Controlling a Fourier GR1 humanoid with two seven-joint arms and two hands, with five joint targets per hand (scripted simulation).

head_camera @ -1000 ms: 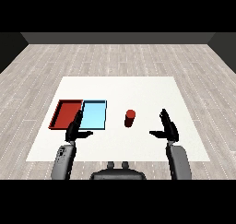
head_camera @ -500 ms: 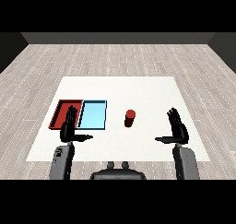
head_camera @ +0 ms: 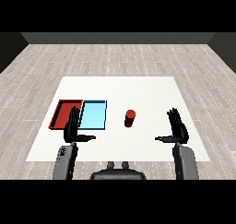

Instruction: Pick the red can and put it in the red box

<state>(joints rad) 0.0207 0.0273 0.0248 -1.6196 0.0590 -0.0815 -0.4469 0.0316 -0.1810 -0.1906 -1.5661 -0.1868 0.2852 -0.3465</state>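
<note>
Sitting upright mid-surface, the red can point(head_camera: 130, 118) hasn't budged, 3 o'clock of the blue tray point(head_camera: 93, 115). Right hand point(head_camera: 177, 128) drifted outward to its 4 o'clock, fingers spread; left hand point(head_camera: 73, 127) open too, by the red tray point(head_camera: 64, 114).

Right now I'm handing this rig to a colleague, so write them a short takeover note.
Left hand: open, holding nothing, over the near edges of the trays.
Right hand: open, holding nothing, right of the can.
Red can: upright on the table, between the light blue tray and the right hand, untouched.
Red tray: far left, beside the blue one, nothing seen in it.
Done: nothing.
Left: grasp the can, carry it to the red tray.
</note>
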